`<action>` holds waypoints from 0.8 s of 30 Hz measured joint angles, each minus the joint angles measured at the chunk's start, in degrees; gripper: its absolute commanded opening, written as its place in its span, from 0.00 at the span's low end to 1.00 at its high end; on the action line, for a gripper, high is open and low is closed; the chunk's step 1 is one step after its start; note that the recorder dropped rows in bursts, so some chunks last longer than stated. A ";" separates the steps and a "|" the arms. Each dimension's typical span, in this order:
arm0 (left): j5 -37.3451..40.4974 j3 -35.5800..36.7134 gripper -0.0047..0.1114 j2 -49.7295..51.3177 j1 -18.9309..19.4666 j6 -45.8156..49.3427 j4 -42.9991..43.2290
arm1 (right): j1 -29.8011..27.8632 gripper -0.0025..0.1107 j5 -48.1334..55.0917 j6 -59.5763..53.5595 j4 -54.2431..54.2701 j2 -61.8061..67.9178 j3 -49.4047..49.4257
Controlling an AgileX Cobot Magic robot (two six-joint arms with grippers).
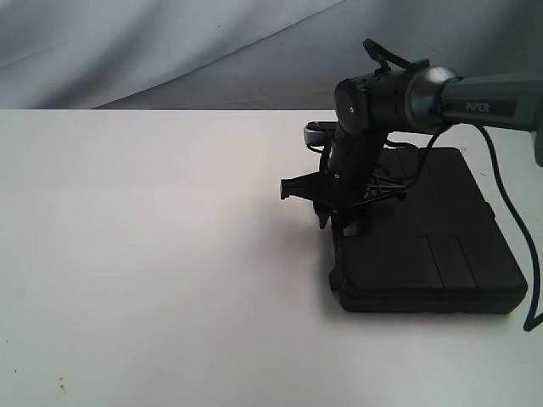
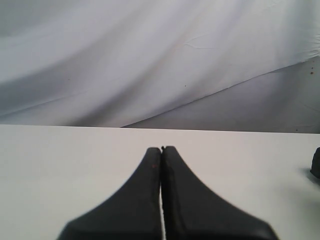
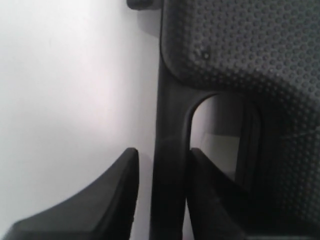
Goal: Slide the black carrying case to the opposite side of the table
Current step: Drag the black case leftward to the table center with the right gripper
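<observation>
The black carrying case [image 1: 424, 237] lies flat on the right side of the white table [image 1: 153, 254]. My right gripper [image 1: 335, 222] points down at the case's left edge. In the right wrist view its fingers straddle the case's handle bar [image 3: 170, 100]: one finger is outside it with a sliver of table showing between, the other is inside the handle opening against the bar. The dimpled case lid [image 3: 240, 45] fills the area beyond. My left gripper [image 2: 161, 148] hangs shut and empty over bare table [image 2: 60, 160]; a corner of the case [image 2: 316, 162] shows at that view's edge.
A grey cloth backdrop [image 1: 170, 42] hangs behind the table's far edge. The right arm's black cable [image 1: 509, 203] loops down past the case's right side. Small specks [image 1: 61, 386] mark the table near its front left. The left arm does not show in the exterior view.
</observation>
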 measured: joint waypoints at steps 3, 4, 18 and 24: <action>0.00 0.00 0.04 0.00 0.00 0.00 0.00 | 0.00 0.23 -0.23 0.00 0.00 0.00 0.00; 0.00 0.00 0.04 0.00 0.00 0.00 0.00 | 0.00 0.21 -0.23 0.00 0.00 0.09 0.00; 0.00 0.00 0.04 0.00 0.00 0.00 0.00 | -0.22 0.02 -0.23 2.95 0.00 0.71 0.00; 0.00 0.00 0.04 0.00 0.00 0.00 0.00 | 0.50 0.02 -1.44 5.29 -0.57 0.82 -0.04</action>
